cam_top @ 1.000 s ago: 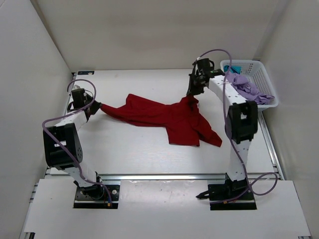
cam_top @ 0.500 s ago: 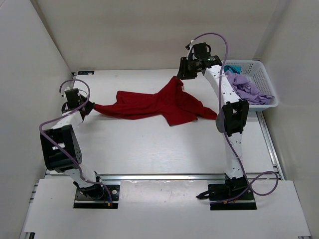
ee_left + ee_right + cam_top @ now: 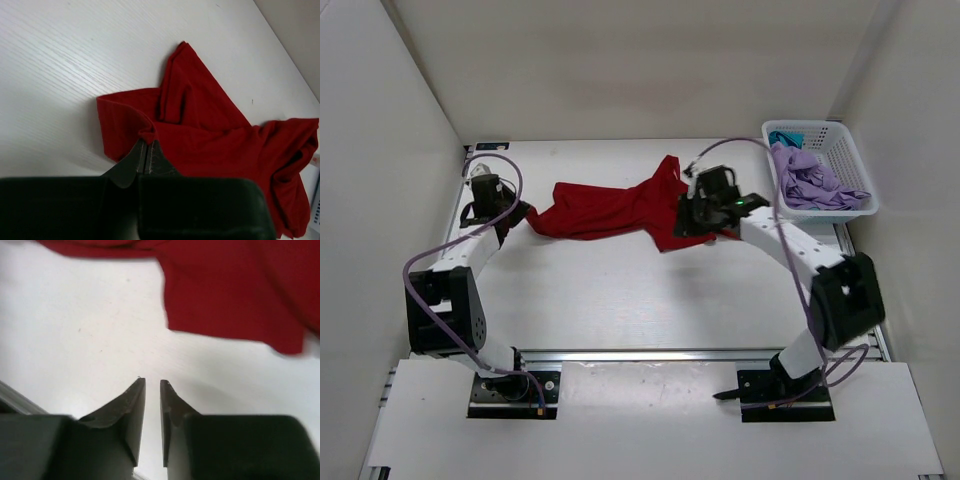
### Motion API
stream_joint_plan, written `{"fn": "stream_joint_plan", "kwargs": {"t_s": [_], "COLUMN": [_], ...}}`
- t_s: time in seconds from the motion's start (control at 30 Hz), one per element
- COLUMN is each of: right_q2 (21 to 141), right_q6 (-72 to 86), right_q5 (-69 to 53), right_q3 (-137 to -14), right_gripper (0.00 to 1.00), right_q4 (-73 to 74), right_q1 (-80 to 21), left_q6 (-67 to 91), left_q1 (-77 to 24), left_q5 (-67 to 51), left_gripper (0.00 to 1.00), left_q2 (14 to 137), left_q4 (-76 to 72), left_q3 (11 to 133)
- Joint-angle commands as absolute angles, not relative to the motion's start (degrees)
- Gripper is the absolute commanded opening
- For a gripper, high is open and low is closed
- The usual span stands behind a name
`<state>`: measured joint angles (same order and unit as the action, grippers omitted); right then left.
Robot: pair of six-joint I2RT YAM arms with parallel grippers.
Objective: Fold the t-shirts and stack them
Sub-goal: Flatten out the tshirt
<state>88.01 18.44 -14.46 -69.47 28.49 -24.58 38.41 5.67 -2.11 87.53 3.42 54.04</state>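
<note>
Right gripper [image 3: 152,382] has let go of the dark red shirt [image 3: 610,208] and swung nearer, jaws now narrowly parted and empty over bare desk [image 3: 620,300] just off the near hem. Left gripper [image 3: 146,145] stays pinched on the shirt's left edge, mid-desk.

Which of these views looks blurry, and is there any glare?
Right wrist view: the dark red fabric t-shirt is smeared at its edges, though the right gripper looks crisp. Left wrist view: sharp, with a bright sheen on the white table. Top view: even light, soft shadows.
</note>
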Motion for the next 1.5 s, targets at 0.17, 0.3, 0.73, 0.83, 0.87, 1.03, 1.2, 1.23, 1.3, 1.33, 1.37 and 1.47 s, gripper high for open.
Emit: {"fn": "stream_joint_plan", "kwargs": {"t_s": [0.17,0.3,0.73,0.83,0.87,1.03,1.2,1.23,1.3,1.33,1.37,1.47], "right_q2": [104.75,109.51,116.36,117.33,117.07,110.76,112.76,114.50,117.41,118.38,118.91,115.42], "right_q6": [14.86,14.94,15.12,15.64,15.64,16.17,15.03,15.03,16.17,16.61,17.39,18.28], "right_q5": [-2.12,5.70,11.96,10.73,11.16,11.09,0.55,-1.82,-3.85,-4.91,-5.53,-6.76], "right_q3": [-74.17,-77.35,-82.44,-83.32,-83.41,-89.27,-96.50,-97.11,-96.51,-95.63,-95.36,-90.29], "right_gripper": [0.52,0.53,0.45,0.29,0.21,0.00,0.00,0.02,0.06,0.12,0.16,0.34], "right_q4": [19.52,21.45,26.10,27.69,28.03,37.15,46.23,46.14,45.45,44.22,42.64,38.51], "right_q1": [-34.80,-36.21,-37.35,-38.31,-38.58,-40.95,-45.61,-47.01,-47.99,-48.08,-48.16,-47.38], "left_q6": [38.14,38.15,38.93,39.02,39.02,39.02,39.90,39.99,40.25,39.99,39.73,39.64], "left_q1": [2.73,2.28,2.63,2.81,2.81,2.02,2.73,2.90,3.60,4.13,4.74,4.83], "left_q5": [-3.34,-4.30,-5.27,-5.01,-5.18,-5.62,-6.15,-6.41,-6.68,-6.94,-6.77,-6.76], "left_gripper": [0.00,0.00,0.00,0.00,0.00,0.00,0.00,0.00,0.00,0.00,0.00,0.00], "left_q2": [80.86,81.21,82.44,82.35,82.44,83.14,83.58,83.76,83.67,83.41,83.32,83.23], "left_q4": [3.08,2.81,1.14,0.79,0.88,1.41,0.97,1.14,0.79,0.79,1.31,0.97], "left_q3": [50.98,51.42,50.45,50.27,50.45,51.50,52.12,51.68,51.16,51.07,50.89,50.97]}}
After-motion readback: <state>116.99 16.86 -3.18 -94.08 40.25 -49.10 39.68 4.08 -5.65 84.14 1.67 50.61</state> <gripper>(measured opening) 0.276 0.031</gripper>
